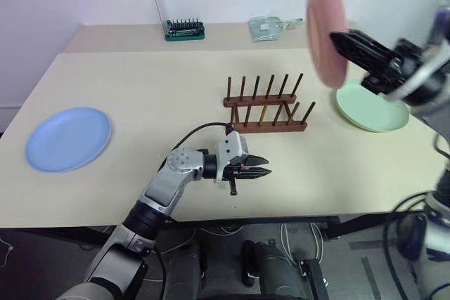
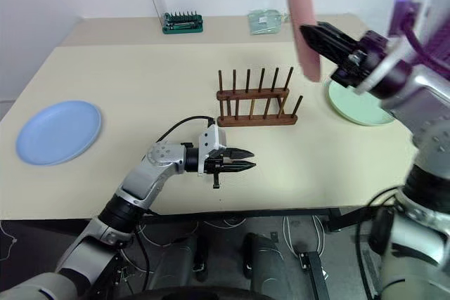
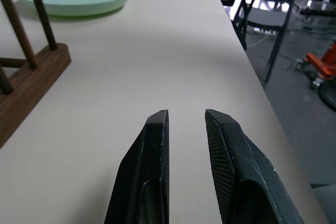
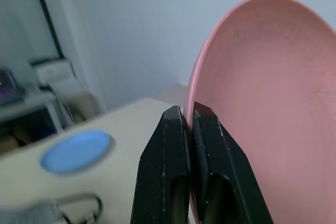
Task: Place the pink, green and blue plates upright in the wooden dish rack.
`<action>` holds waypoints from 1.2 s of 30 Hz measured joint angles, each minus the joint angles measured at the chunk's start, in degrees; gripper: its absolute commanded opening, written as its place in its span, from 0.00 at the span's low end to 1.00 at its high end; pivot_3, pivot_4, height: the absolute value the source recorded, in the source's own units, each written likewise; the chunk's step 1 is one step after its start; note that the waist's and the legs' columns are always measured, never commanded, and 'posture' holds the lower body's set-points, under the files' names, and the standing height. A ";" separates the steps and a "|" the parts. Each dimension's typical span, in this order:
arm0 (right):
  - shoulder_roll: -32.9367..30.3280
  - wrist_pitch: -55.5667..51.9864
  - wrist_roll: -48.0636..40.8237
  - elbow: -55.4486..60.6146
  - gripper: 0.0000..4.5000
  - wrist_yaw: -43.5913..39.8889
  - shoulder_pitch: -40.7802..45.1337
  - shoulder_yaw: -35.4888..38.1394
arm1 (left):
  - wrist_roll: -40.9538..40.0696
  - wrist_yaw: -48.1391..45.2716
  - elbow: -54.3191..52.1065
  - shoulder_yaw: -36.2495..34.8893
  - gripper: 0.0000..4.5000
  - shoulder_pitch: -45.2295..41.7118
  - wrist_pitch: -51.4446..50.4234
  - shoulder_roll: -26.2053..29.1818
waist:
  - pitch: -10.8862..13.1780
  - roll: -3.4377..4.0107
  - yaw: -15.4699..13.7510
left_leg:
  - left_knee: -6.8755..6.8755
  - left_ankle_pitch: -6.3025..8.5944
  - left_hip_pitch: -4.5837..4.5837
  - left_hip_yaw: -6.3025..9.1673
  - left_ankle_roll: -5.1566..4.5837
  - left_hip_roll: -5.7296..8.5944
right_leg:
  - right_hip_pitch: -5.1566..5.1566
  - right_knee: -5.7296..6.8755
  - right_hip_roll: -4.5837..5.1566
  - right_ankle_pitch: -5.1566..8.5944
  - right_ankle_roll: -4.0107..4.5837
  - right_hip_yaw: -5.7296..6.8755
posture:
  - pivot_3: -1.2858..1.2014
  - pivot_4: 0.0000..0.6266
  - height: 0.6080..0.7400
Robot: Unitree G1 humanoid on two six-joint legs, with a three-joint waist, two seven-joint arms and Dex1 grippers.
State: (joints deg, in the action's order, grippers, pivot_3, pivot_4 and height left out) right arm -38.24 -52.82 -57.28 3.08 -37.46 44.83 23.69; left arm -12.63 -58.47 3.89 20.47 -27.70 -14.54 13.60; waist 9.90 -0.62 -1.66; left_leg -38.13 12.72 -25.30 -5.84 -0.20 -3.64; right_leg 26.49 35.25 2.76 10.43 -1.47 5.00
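Three plates are showing in the head views. The pink plate (image 1: 326, 26) is standing nearly on edge in the air at about 1 o'clock, above and to the right of the wooden dish rack (image 1: 266, 107); the right hand (image 1: 342, 42) is clenching its rim between two black fingers (image 4: 176, 161) (in the right wrist view they are pressing the plate's edge from both sides). The green plate (image 1: 371, 106) is lying flat on the bench (image 1: 140, 82) at 3 o'clock from the rack, near it but apart. The blue plate (image 1: 69, 138) is lying flat well away at 9 o'clock. The rack is sitting near the middle of the bench with its pegs upright and bare. The left hand (image 1: 259, 168) is hovering low over the bench at 6 o'clock from the rack, pointing right, its fingers (image 3: 155, 166) slightly parted and grasping nothing. A green tool holder (image 1: 184, 29) and a clear bag (image 1: 268, 27) are resting along the far edge at 12 o'clock.
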 measured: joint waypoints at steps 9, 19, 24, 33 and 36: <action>-0.54 -0.87 1.56 -21.71 0.01 -6.70 5.33 -1.53 | -1.77 1.70 -3.14 -1.98 0.24 1.63 -2.34 1.10 | 0.00 0.02 -0.43 | 0.00 0.04 -0.01 -0.07 -0.07 0.00 | 0.02 0.01 -0.02 -0.03 0.03 -0.01 | 0.52 0.24 0.92; 1.72 -2.49 2.88 -33.40 0.01 -2.90 9.19 1.13 | -2.08 3.50 -5.21 -2.18 0.24 2.77 -4.10 1.70 | 0.00 0.02 -0.42 | 0.00 0.04 -0.03 -0.10 -0.07 0.00 | 0.05 0.03 -0.03 -0.04 -0.01 -0.03 | 0.52 0.24 0.92; 3.89 -3.09 2.92 -34.50 0.22 1.58 8.82 3.16 | -2.51 3.75 -5.69 -2.17 0.24 2.78 -4.11 1.99 | 0.00 0.04 -0.47 | 0.01 0.04 -0.04 -0.10 -0.07 0.00 | 0.07 0.04 -0.03 -0.06 -0.04 -0.04 | 0.52 0.24 0.92; 4.76 2.43 4.98 -24.92 0.99 1.22 4.24 3.70 | -2.67 4.01 -7.41 -2.11 0.24 3.36 -4.71 2.39 | 0.00 0.06 -0.41 | 0.01 0.04 -0.03 -0.09 -0.07 0.00 | 0.08 0.04 -0.04 -0.05 -0.12 -0.04 | 0.52 0.24 0.92; 2.96 8.24 9.27 -23.35 0.99 1.01 3.24 3.01 | -2.68 4.36 -8.09 -2.08 0.24 3.83 -4.91 2.62 | 0.00 0.06 -0.53 | 0.01 0.04 -0.04 -0.10 -0.07 0.01 | 0.07 0.03 -0.03 0.00 -0.05 -0.04 | 0.52 0.24 0.92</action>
State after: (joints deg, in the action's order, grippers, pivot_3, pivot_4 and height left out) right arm -35.29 -44.58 -48.01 -20.27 -36.45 48.07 26.70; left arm -15.31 -54.11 -4.20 18.39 -23.87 -19.45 16.22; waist 9.90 -0.56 -2.18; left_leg -38.13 12.76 -25.34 -5.93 -0.27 -3.63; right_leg 26.56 35.28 2.73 10.43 -1.52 4.96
